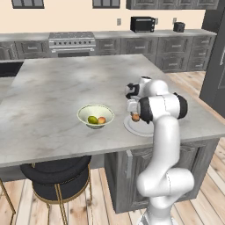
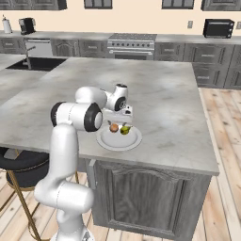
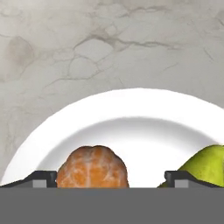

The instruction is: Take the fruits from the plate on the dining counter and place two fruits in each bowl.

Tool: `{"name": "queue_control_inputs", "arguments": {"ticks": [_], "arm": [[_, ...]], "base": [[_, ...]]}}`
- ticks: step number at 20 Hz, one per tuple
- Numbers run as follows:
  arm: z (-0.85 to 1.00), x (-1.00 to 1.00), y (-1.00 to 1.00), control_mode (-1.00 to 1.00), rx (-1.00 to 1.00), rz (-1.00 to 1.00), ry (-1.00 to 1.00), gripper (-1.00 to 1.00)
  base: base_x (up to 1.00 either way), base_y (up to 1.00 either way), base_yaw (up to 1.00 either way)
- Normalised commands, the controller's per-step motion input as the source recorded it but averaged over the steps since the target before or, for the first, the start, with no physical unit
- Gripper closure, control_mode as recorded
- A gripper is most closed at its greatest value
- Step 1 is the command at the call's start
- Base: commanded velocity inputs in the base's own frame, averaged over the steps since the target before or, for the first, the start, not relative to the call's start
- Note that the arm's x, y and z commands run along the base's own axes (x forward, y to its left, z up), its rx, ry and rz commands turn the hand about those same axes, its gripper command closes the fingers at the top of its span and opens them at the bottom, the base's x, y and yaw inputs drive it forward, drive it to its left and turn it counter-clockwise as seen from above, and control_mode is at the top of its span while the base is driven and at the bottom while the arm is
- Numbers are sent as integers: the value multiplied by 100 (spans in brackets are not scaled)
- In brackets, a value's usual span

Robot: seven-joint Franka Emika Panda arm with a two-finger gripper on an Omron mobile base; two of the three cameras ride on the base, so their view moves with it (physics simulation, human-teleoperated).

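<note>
Your gripper (image 3: 111, 178) is spread open right over the white plate (image 3: 131, 127) on the table, orange fruit (image 3: 92, 168) sitting between the fingers, pear (image 3: 205, 164) just off to its right.

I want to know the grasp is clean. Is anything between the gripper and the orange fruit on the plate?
Nothing visible. The open gripper straddles the orange fruit on the plate; the pear sits just beyond one fingertip.

Two fruits (image 2: 119, 128) on plate (image 2: 133, 141), two in bowl (image 1: 86, 112)
</note>
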Motion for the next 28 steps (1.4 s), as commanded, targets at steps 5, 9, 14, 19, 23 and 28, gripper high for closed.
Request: {"name": "queue_control_inputs", "arguments": {"ticks": [5, 9, 14, 19, 23, 28], "arm": [[-10, -12, 0, -100, 0, 1, 1, -100], [-7, -30, 1, -100, 0, 0, 0, -100], [-8, -41, 16, -100, 0, 0, -2, -100], [-3, -20, 15, -100, 0, 1, -4, -100], [-24, 6, 0, -100, 0, 0, -3, -100], [-28, 8, 0, -100, 0, 0, -5, -100]], "base": [[0, 0, 0], [0, 0, 0], [0, 0, 0], [0, 0, 0], [0, 0, 0], [0, 0, 0]]}}
